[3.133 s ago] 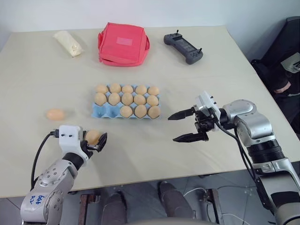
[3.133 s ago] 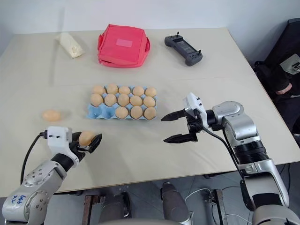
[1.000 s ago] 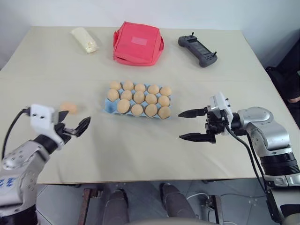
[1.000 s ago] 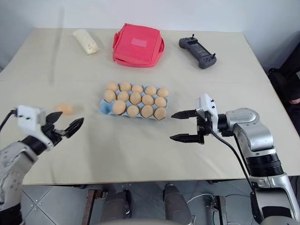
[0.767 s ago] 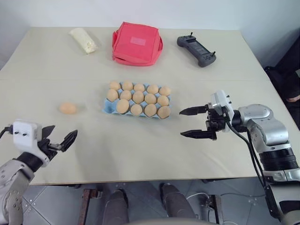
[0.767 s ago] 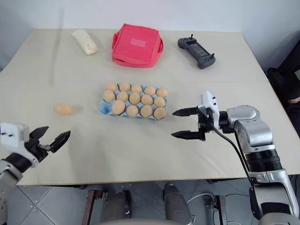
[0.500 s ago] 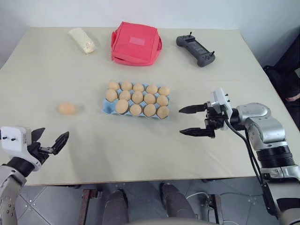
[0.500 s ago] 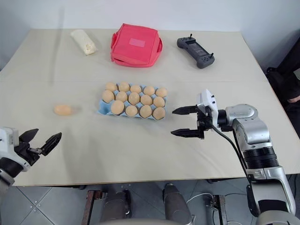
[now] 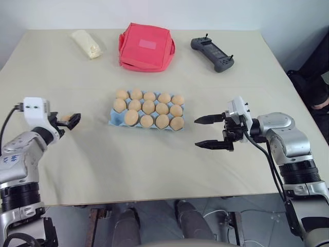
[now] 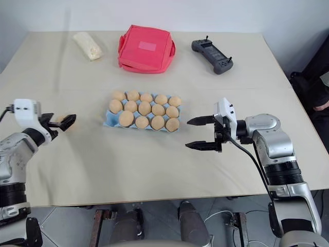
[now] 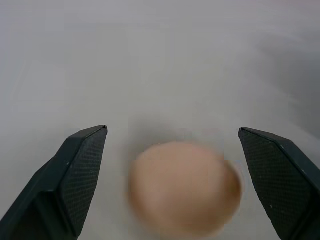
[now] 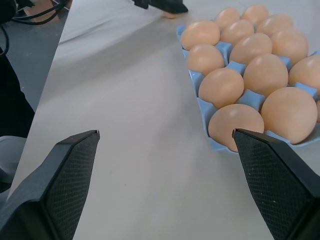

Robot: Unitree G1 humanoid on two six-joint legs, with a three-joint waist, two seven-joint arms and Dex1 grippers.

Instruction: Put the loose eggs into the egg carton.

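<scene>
One loose egg [image 11: 185,187] lies on the table at the left, tan-brown. My left gripper [image 9: 68,120] is open around it, one finger [image 11: 80,175] on each side and a gap between shell and pads. The light blue egg carton [image 9: 114,121] sits mid-table and holds several eggs [image 9: 148,107]. Its near-left cup is bare. My right gripper [image 9: 197,133] hovers open and empty to the right of the carton, pointing at it. The carton's eggs [image 12: 221,86] lie ahead of the right fingers [image 12: 60,185].
At the far side of the table are a red fabric bag [image 9: 146,47], a white packet [image 9: 88,43] and a black handheld controller [image 9: 212,53]. Bare table stretches in front of the carton and between the two arms.
My left arm has swung forward from near the table's front edge, and its open fingers now straddle the loose egg. The right arm has held still. The camera has shifted slightly.
</scene>
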